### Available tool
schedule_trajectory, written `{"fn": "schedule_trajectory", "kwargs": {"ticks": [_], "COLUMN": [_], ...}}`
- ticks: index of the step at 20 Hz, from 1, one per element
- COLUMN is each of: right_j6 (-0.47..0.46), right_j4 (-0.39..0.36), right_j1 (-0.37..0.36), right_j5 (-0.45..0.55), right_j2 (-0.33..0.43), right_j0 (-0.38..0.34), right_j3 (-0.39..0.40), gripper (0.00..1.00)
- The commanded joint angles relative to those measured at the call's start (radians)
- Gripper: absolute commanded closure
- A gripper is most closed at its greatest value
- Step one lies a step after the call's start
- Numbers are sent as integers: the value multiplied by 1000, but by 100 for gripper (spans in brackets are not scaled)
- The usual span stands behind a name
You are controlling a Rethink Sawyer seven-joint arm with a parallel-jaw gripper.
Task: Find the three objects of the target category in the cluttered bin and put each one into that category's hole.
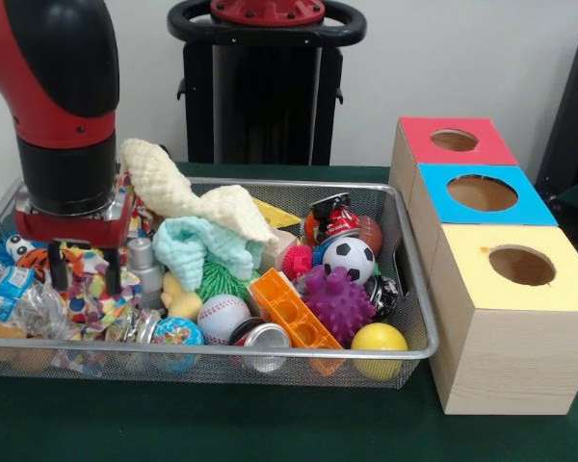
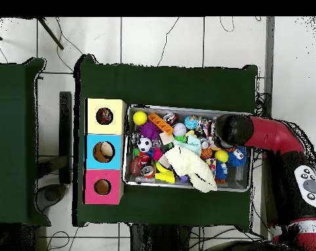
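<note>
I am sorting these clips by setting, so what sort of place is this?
Probably a robotics lab or test room. A red and black robot arm works over a wire mesh bin of toys on a green-covered table, beside three wooden boxes with round holes, on a tiled floor with trailing cables.

Robotics laboratory, arranged for sorting trials. Red and black arm (image 1: 63, 106) on a black pedestal (image 1: 267, 87) at a table (image 1: 222, 423) covered in dark green cloth. Wire mesh bin (image 1: 405, 279) heaped with toys and cloths, set beside a row of three wooden boxes with round holes, faced yellow (image 1: 515, 265), blue (image 1: 482, 194) and red (image 1: 453, 141). Seen from overhead: pale tiled floor (image 2: 186, 39) crossed by loose cables (image 2: 167, 33), plain white wall behind in the front view.
</note>
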Motion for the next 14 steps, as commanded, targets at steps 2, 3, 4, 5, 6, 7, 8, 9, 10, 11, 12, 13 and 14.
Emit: {"fn": "schedule_trajectory", "kwargs": {"ticks": [2,3,4,5,6,7,8,9,10,11,12,13,14], "right_j6": [-46,-41,-39,-37,-35,-35,-32,-31,-29,-30,-31,-33,-37], "right_j4": [-71,-73,-73,-74,-74,-74,-74,-72,-72,-72,-72,-72,-73], "right_j1": [97,103,111,118,121,123,122,118,114,112,109,111,111], "right_j5": [-115,-124,-130,-136,-142,-145,-150,-149,-149,-147,-145,-146,-147], "right_j2": [18,17,17,15,14,12,11,9,8,8,7,9,11], "right_j0": [-15,-13,-12,-10,-8,-6,-4,-4,-3,-3,-2,-3,-5], "right_j3": [61,62,58,53,53,51,53,56,59,60,61,59,59], "gripper": [0,0,0,0,0,0,0,0,0,0,0,0,0]}}
